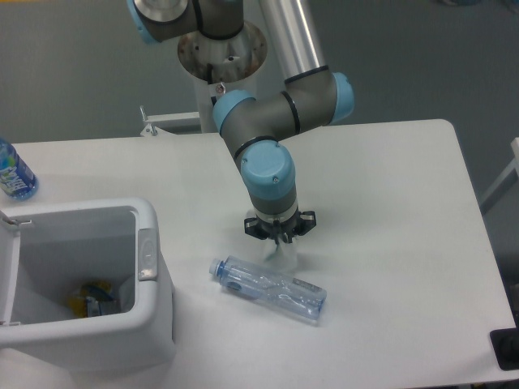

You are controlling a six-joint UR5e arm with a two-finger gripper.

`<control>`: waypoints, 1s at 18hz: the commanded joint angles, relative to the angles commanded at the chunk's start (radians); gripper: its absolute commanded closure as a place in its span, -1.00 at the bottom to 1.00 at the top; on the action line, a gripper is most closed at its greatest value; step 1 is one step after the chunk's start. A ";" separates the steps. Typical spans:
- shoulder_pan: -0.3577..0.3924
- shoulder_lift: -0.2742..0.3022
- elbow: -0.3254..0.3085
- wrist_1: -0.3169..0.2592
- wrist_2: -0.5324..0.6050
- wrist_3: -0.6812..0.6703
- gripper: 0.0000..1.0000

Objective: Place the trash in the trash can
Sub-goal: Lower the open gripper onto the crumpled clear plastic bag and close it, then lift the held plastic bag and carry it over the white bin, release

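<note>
My gripper (280, 241) points straight down over the table, just behind the middle of the bottle. A crumpled white wrapper (283, 256) shows as a pale wisp right under its fingers, which look shut on it. The wrist hides most of the fingers and wrapper. The clear, slightly crushed plastic bottle (268, 289) lies on its side in front of the gripper, cap toward the left, apart from the fingers. The white trash can (152, 229) stands open at the left front, with some coloured scraps at its bottom.
A small upright bottle with a bright blue label (14, 173) stands at the table's far left edge. The arm's base (220, 50) rises behind the table. A dark object (507, 348) sits at the front right corner.
</note>
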 joint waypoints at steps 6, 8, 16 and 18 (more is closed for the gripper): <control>0.061 0.074 0.014 0.000 -0.130 0.012 1.00; 0.092 0.107 0.028 0.000 -0.184 0.012 1.00; 0.180 0.199 0.276 0.012 -0.600 -0.243 1.00; 0.160 0.200 0.349 0.014 -0.615 -0.390 1.00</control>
